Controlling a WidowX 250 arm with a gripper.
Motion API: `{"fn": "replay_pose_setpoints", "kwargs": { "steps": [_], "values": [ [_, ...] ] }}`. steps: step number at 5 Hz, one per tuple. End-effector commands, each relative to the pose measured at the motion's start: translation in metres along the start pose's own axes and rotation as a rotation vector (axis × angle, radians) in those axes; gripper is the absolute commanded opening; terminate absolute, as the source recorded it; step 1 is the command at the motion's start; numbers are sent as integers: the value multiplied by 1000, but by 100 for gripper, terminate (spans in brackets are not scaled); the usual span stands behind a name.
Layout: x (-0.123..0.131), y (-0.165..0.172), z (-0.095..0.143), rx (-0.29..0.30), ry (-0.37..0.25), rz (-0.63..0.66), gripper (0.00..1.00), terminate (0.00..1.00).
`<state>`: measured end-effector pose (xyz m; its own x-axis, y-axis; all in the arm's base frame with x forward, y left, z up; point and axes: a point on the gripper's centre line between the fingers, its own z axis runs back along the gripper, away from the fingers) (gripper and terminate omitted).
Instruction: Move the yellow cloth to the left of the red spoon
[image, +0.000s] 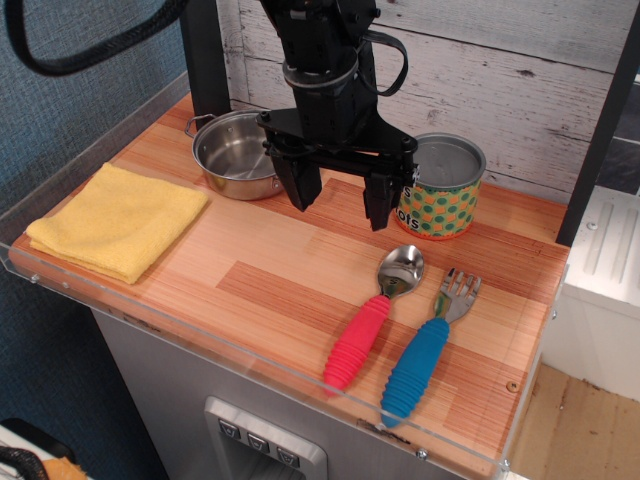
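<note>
The yellow cloth lies folded flat at the left end of the wooden table, near the front edge. The red spoon lies at the front right of the table, metal bowl pointing away, ribbed red-pink handle toward the front. My gripper hangs above the table's middle back, between the steel pan and the can. Its two black fingers are spread wide apart and hold nothing. The cloth is well to the left of the gripper and of the spoon.
A steel pan stands at the back left, partly behind the gripper. A can with a green-orange dotted label stands at the back right. A blue-handled fork lies right of the spoon. A clear plastic rim runs along the table's front edge.
</note>
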<state>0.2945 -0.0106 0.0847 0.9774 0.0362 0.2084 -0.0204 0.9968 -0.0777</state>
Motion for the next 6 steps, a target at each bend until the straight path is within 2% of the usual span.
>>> {"fn": "replay_pose_setpoints", "kwargs": {
  "steps": [1, 3, 4, 5, 6],
  "values": [
    [0, 0, 0, 0, 0, 0, 100, 0],
    [-25, 41, 1, 73, 79, 70, 100, 0],
    [-43, 75, 10, 147, 118, 73, 100, 0],
    [-57, 115, 14, 131, 117, 157, 100, 0],
    [-62, 140, 14, 179, 118, 187, 0, 0]
  ]
}}
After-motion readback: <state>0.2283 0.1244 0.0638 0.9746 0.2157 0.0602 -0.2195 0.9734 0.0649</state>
